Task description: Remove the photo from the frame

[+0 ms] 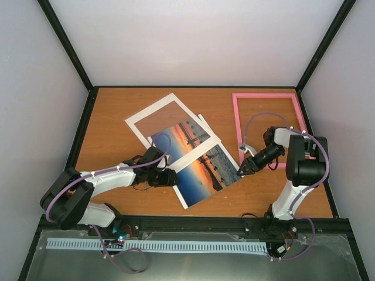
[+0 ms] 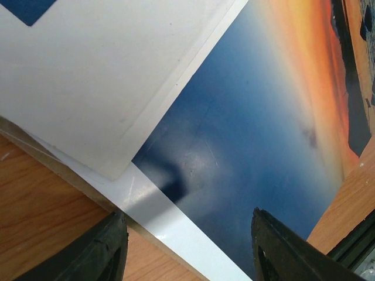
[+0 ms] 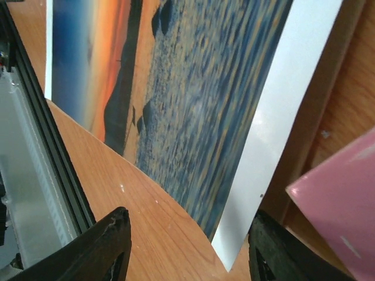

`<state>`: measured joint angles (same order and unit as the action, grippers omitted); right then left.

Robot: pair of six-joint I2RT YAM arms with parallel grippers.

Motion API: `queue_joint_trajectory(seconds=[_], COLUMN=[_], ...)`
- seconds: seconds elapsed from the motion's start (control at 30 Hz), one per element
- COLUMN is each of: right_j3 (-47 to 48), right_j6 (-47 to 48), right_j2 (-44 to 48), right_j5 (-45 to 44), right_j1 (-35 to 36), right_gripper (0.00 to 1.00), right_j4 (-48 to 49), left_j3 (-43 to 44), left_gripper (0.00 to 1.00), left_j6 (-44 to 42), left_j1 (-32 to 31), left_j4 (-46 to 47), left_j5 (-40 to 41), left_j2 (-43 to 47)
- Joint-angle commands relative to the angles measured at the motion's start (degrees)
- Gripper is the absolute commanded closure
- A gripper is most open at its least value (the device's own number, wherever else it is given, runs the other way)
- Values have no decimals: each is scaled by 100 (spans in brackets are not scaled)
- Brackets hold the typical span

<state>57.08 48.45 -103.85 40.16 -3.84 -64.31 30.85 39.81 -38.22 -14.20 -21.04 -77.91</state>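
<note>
The photo [image 1: 205,170], an orange sunset over blue water with a white margin, lies flat and askew at mid table, outside the frame. The pink frame [image 1: 266,130] lies empty at the back right, with bare table inside it. My left gripper [image 1: 170,177] is open at the photo's left edge. In the left wrist view that edge of the photo [image 2: 246,152] runs between the fingers of the left gripper [image 2: 190,252]. My right gripper [image 1: 242,168] is open at the photo's right corner. In the right wrist view the photo's [image 3: 193,105] white corner points between the fingers of the right gripper [image 3: 187,246], and nothing is gripped.
A white mat border [image 1: 153,117] lies at the back left over a brown board [image 1: 167,114], partly overlapping the sunset photo [image 1: 179,137]. The mat [image 2: 99,76] covers the photo's upper left. The pink frame's corner [image 3: 340,205] is close to my right gripper. A black rail [image 1: 193,222] bounds the near edge.
</note>
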Motion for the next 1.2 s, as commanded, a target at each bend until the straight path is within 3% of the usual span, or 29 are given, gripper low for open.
queue_joint_trajectory(seconds=[0.0,0.67,1.17], right_j3=[142,693,912], right_j6=[79,-177,-1605], right_j2=[-6,-650,-764], right_j5=[332,932,877], right_j1=[67,481,797], right_gripper=[46,51,60], right_j4=[-165,-230,323], left_j3=[-125,-154,-221], left_gripper=[41,42,41], left_j6=[54,48,70], left_j1=[-34,-30,-37], left_j4=[-100,21,15], left_j5=[256,255,365], left_j2=[-179,-257,-90])
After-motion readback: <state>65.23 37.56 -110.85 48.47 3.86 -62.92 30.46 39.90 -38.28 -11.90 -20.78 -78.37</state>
